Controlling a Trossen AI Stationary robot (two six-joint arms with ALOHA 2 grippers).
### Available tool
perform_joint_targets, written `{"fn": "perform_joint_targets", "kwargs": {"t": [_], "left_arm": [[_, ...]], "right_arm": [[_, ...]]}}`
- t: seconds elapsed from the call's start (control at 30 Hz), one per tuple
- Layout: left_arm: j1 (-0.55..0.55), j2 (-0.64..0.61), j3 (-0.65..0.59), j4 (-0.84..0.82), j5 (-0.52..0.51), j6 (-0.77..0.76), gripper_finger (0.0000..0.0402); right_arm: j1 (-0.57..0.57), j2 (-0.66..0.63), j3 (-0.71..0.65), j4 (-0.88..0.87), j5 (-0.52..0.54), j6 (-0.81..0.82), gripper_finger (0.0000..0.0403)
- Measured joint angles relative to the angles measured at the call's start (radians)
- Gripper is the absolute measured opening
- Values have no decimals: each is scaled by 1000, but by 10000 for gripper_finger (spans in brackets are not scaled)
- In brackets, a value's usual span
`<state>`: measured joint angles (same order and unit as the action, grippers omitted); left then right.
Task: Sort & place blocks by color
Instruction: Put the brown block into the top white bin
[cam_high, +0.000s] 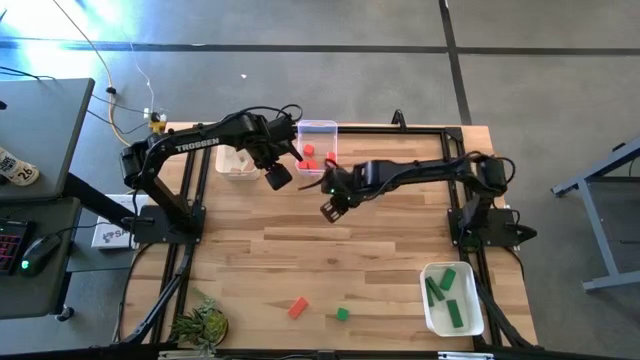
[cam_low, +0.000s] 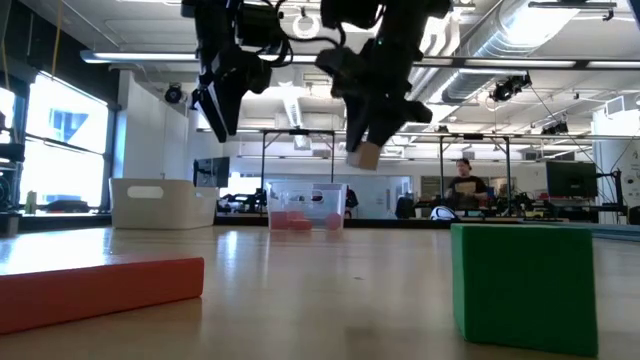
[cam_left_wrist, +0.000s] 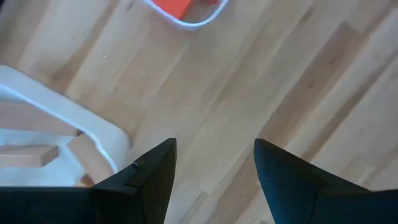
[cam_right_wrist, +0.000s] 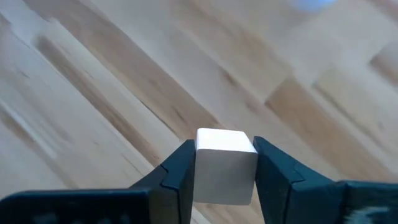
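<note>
My right gripper (cam_high: 330, 209) hangs above the table's middle, shut on a plain light wood cube (cam_right_wrist: 224, 163) that also shows in the low view (cam_low: 366, 156). My left gripper (cam_high: 278, 177) is open in the air between the white tub (cam_high: 237, 163) of plain wood blocks (cam_left_wrist: 31, 155) and the clear tub (cam_high: 316, 146) of red blocks (cam_high: 309, 152). A red-orange bar (cam_high: 297, 307) and a green cube (cam_high: 342, 314) lie flat near the table's near edge. Green blocks (cam_high: 447, 280) lie in a white tub (cam_high: 453, 298) at the near right. My right gripper pinches the light wood cube by two opposite side faces (cam_right_wrist: 200, 168) between its two fingers. The fingers point down from above, and the cube sits at their free ends (cam_low: 362, 140). It is lifted clear of the table.
A small green plant (cam_high: 200, 322) stands at the table's near left corner. Bare wood spreads across the table's middle between the far tubs and the two loose blocks. A person (cam_low: 465, 185) sits in the room beyond the table. Black rails frame the table's left and right sides.
</note>
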<state>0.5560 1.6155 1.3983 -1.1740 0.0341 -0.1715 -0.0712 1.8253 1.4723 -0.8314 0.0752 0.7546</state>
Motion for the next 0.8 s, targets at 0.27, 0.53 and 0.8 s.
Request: {"fn": "perform_joint_targets", "kwargs": {"t": [0.27, 0.53, 0.8], "left_arm": [[-1, 0, 0, 59, 198, 42, 202], [-1, 0, 0, 168, 405, 89, 202], [-24, 0, 0, 328, 575, 251, 202]], "right_arm": [[-44, -102, 0, 80, 1, -88, 106], [-93, -196, 0, 144, -18, -183, 106], [-136, -274, 0, 256, -128, -267, 106]]}}
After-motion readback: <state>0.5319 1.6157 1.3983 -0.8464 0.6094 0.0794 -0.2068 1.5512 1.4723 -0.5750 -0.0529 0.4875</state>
